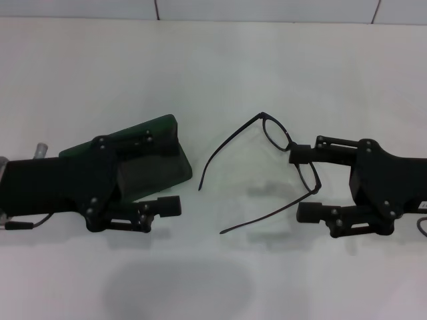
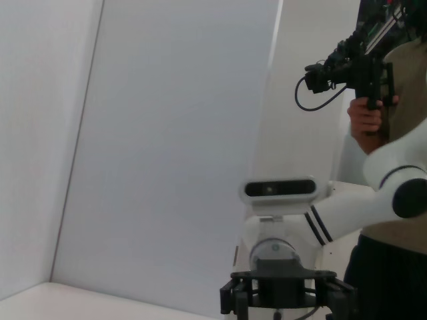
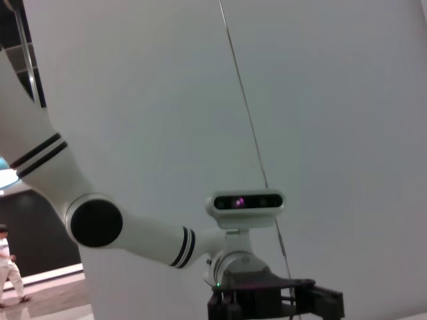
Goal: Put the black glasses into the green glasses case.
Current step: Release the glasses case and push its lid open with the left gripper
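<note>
In the head view the green glasses case point(image 1: 162, 128) lies on the white table point(image 1: 213, 60) at the left, its dark lining point(image 1: 152, 175) showing. My left gripper point(image 1: 171, 175) is open, held well above the table. The black glasses point(image 1: 274, 131) lie at the right of centre with their temple arms unfolded and pointing towards the case. My right gripper point(image 1: 301, 183) is open. Its fingers are high above the glasses, and the upper fingertip only overlaps the frame in the view.
The table runs back to a tiled wall point(image 1: 267, 8). The left wrist view shows my right arm's wrist camera point(image 2: 277, 189) and a person holding a camera rig point(image 2: 363, 70). The right wrist view shows my left arm's wrist camera point(image 3: 244, 201).
</note>
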`<state>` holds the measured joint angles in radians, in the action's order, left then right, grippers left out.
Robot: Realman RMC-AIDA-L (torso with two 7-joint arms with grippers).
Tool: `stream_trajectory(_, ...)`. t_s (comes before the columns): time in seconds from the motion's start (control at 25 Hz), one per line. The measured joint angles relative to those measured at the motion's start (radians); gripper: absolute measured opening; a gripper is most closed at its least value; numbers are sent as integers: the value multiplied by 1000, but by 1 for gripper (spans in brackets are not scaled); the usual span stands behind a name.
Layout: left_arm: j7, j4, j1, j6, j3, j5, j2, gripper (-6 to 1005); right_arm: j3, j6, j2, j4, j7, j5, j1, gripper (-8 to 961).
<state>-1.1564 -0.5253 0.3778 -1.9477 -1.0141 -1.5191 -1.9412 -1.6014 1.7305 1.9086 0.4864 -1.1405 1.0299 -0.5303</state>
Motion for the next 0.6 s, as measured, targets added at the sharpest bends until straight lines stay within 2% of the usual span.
stream_trajectory(0.2,-9,0,11,0,7,-4,0,880,87,2,24,56,-1,77,40,826)
stream_trajectory(0.6,-9,-1,13,5,8,0,-3,879,92,3,26,59,-5,87,42,826)
